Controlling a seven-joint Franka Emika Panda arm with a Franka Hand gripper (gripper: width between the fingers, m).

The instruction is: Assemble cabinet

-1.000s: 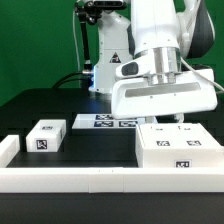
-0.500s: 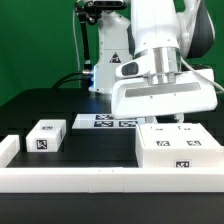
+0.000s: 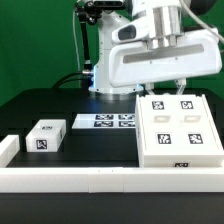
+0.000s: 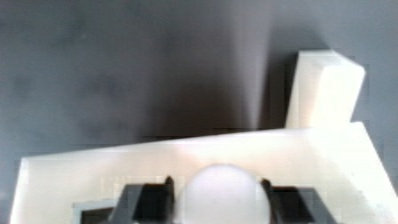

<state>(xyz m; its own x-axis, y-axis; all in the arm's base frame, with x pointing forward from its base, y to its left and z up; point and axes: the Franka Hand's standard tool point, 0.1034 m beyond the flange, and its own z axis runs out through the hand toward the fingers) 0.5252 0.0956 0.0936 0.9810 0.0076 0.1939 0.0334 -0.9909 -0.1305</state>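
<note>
The cabinet (image 3: pixel 172 130), a big white box, stands on the exterior view's right with a broad face carrying four square tags turned up toward the camera. My gripper (image 3: pixel 167 90) is right at its upper edge, under the white hand. In the wrist view the dark fingers (image 4: pixel 150 196) stand on either side of a rounded white part of the cabinet (image 4: pixel 107 165), so my gripper (image 4: pixel 222 197) is shut on it. A small white drawer block (image 3: pixel 45 135) with tags lies apart on the exterior view's left.
The marker board (image 3: pixel 105 121) lies flat behind the middle of the black table. A long low white rail (image 3: pixel 90 178) runs along the front edge with a raised end at the left. The arm's base (image 3: pixel 105 55) stands at the back.
My hand has moved up. The cabinet has come up with it and tilted, so a broad four-tag face shows where a low top face showed before.
</note>
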